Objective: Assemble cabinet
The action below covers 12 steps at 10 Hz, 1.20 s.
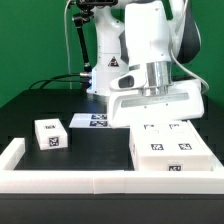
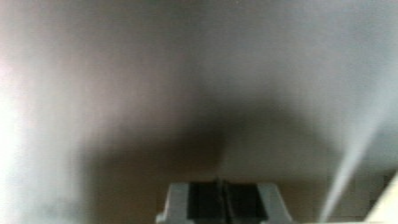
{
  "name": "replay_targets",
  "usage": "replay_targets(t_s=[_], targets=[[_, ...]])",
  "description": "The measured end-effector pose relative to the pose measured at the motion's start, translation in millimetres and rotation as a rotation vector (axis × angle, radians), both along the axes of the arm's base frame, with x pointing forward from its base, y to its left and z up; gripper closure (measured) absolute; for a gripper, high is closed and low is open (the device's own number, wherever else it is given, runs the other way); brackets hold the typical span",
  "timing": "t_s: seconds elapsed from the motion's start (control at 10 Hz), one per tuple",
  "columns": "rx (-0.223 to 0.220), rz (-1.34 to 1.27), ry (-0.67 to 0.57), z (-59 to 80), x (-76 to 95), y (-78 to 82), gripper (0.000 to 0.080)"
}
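Observation:
In the exterior view my gripper (image 1: 156,88) hangs slightly tilted at the right, its fingertips hidden at the top of a large white cabinet piece (image 1: 160,105). Just in front lies a wide white cabinet part (image 1: 172,148) with several square tags on top. A small white tagged block (image 1: 50,133) sits alone at the exterior view's left. In the wrist view the gripper (image 2: 217,200) has its dark pads (image 2: 196,203) pressed together with nothing visible between them. A blurred grey-white surface very close ahead fills the rest of that view.
The marker board (image 1: 92,120) lies flat behind the small block, near the robot's base. A low white rim (image 1: 60,180) edges the black table along the front and the left. Black cables hang behind the arm.

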<state>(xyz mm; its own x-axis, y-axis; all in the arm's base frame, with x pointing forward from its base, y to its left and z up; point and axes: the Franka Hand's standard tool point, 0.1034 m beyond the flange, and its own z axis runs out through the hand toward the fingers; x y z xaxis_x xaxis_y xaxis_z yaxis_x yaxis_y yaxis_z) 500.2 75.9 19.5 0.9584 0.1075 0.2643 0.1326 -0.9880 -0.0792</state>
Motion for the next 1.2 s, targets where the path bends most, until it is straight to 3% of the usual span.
replay_targets(t_s=[0.3, 0.5, 0.8, 1.2], targets=[[-0.01, 0.022, -0.014, 47.5, 6.5, 1.6, 0.0797], [-0.013, 0.025, -0.031, 70.7, 18.4, 1.3, 0.0797], [-0.012, 0.041, -0.013, 89.3, 27.1, 7.3, 0.0797], [-0.018, 0.05, -0.011, 90.0, 26.8, 2.8, 0.0797]])
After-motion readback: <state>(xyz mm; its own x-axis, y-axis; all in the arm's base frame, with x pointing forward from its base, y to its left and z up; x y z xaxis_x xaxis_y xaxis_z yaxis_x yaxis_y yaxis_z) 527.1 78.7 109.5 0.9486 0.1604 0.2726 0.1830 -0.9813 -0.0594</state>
